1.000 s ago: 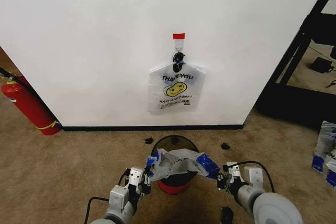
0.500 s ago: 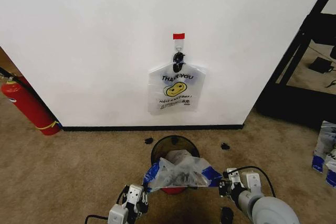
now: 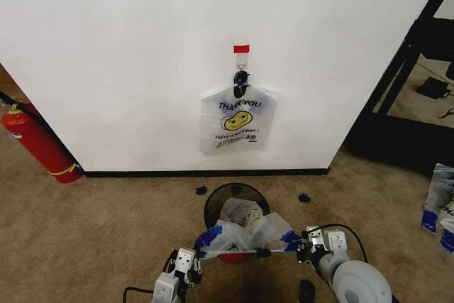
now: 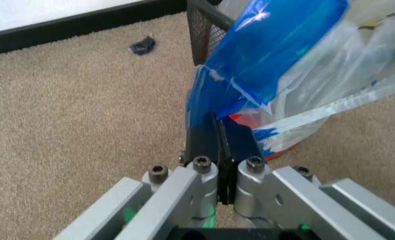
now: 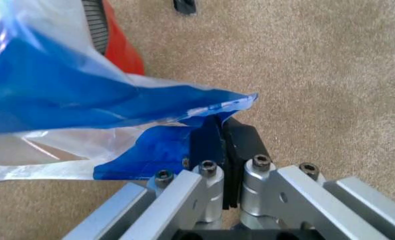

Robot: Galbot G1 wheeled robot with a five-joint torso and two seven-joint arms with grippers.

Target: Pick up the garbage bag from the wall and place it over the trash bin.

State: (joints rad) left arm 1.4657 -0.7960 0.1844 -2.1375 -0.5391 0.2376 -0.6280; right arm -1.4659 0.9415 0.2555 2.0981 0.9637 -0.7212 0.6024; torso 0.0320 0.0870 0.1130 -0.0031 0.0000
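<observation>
So I'm looking down from the head cam and both arms are low at the near edge of the view, with the garbage bag (image 3: pixel 245 233) stretched between them across the near side of the trash bin (image 3: pixel 221 202). The left gripper (image 3: pixel 193 259) sits just left of the bin's red base, and the right gripper (image 3: pixel 303 249) is off to the bin's right. The bag's blue patches are at the two ends, right where each gripper has hold of it. The crumpled white middle of the bag lies over the bin's near rim and partly over the opening, while the far part of the mesh rim is uncovered.

From the left wrist cam, the left gripper (image 4: pixel 219 131) has its jaws pressed together on a blue edge of the garbage bag (image 4: pixel 277 55), with the bin's black mesh (image 4: pixel 207 27) right beyond it. On the right wrist cam it's the same deal: the right gripper (image 5: pixel 219 132) is clamped on the blue corner of the bag (image 5: pixel 71 95), and I can see a bit of the bin's red base (image 5: pixel 121 47) behind the plastic.

On the wall (image 3: pixel 128 54) farther back, a second smiley bag (image 3: pixel 237 120) hangs from the hook (image 3: pixel 241 79) under the red tape strip (image 3: pixel 242 49). A fire extinguisher (image 3: pixel 37 141) leans at the far left on the carpet (image 3: pixel 85 232).
</observation>
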